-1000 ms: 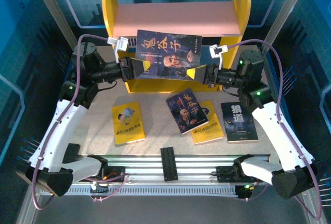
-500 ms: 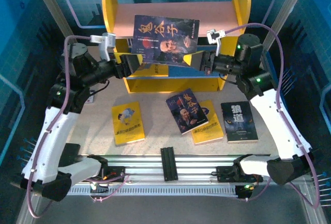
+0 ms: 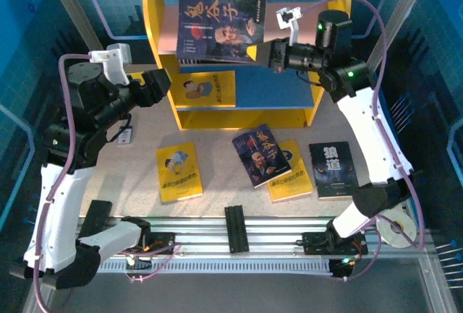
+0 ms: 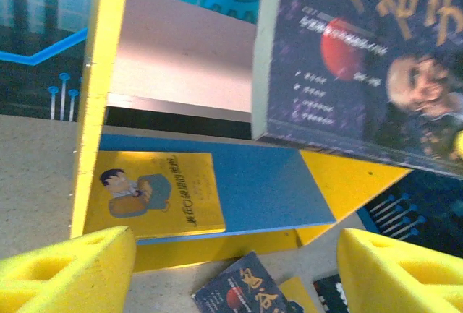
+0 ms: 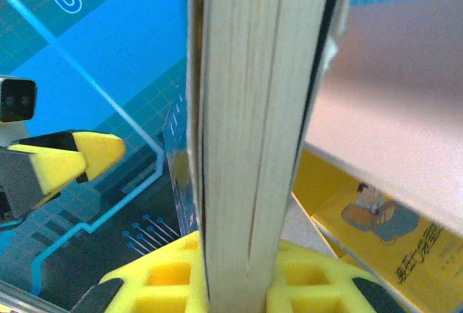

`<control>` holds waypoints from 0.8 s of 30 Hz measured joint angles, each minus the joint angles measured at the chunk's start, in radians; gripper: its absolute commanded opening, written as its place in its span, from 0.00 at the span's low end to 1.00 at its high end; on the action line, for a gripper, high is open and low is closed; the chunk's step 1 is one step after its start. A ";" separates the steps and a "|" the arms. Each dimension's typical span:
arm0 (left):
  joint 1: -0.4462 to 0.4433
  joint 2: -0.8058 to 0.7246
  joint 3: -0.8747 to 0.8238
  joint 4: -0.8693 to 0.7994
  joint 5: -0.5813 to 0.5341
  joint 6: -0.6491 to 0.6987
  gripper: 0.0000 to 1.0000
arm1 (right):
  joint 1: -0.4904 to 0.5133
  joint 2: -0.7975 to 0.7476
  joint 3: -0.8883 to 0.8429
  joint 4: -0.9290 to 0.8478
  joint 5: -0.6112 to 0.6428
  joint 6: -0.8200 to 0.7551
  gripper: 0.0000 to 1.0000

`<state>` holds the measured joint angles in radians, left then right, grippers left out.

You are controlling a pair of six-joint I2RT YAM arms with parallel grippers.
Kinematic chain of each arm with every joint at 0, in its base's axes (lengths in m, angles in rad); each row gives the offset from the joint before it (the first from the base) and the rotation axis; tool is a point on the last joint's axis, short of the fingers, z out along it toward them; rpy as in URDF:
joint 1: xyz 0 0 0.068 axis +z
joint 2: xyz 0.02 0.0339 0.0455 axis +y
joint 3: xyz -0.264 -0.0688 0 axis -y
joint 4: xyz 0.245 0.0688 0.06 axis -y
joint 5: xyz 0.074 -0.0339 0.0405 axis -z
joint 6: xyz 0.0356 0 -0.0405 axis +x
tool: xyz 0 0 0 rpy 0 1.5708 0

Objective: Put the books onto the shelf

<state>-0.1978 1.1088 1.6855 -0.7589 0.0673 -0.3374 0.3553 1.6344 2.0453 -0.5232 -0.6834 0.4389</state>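
Observation:
My right gripper [image 3: 272, 54] [image 5: 246, 284] is shut on the right edge of a dark navy portrait book [image 3: 221, 27] [image 4: 362, 60], whose page edge [image 5: 249, 147] stands between the yellow pads. The book hangs tilted over the pink upper board [image 3: 296, 27] of the shelf [image 3: 152, 9]. My left gripper [image 3: 160, 85] [image 4: 235, 277] is open and holds nothing, off the shelf's left side panel [image 4: 98, 96]. A yellow book [image 3: 206, 89] [image 4: 155, 194] lies on the blue lower board [image 4: 268, 183]. On the table lie a yellow book [image 3: 179, 172], a navy book [image 3: 260, 155] overlapping another yellow one [image 3: 295, 181], and a wolf book [image 3: 334, 170].
A small white card [image 3: 124, 137] lies on the table left of the shelf. A black bar [image 3: 236, 228] sits on the front rail. Blue netted walls close in on both sides and behind the shelf.
My left gripper opened, let go of the navy book and drew back to the left. My right gripper carried the book up and back, over the pink upper board.

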 measured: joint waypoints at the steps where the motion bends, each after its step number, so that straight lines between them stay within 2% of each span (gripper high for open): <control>1: 0.011 0.021 0.015 -0.006 0.000 0.000 0.72 | 0.003 0.033 0.056 -0.020 0.000 -0.013 0.04; 7: 0.063 0.147 0.102 -0.022 0.000 0.008 0.71 | 0.016 0.249 0.417 -0.158 -0.001 -0.067 0.04; 10: 0.084 0.177 0.123 -0.022 0.001 0.015 0.71 | 0.019 0.324 0.521 -0.202 -0.002 -0.077 0.04; 24: 0.186 0.237 0.172 0.014 0.096 0.033 0.72 | 0.034 0.412 0.543 -0.248 -0.004 -0.077 0.07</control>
<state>-0.0116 1.3460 1.8572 -0.7452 0.1635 -0.3042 0.3893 2.0468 2.5881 -0.7708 -0.6876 0.3618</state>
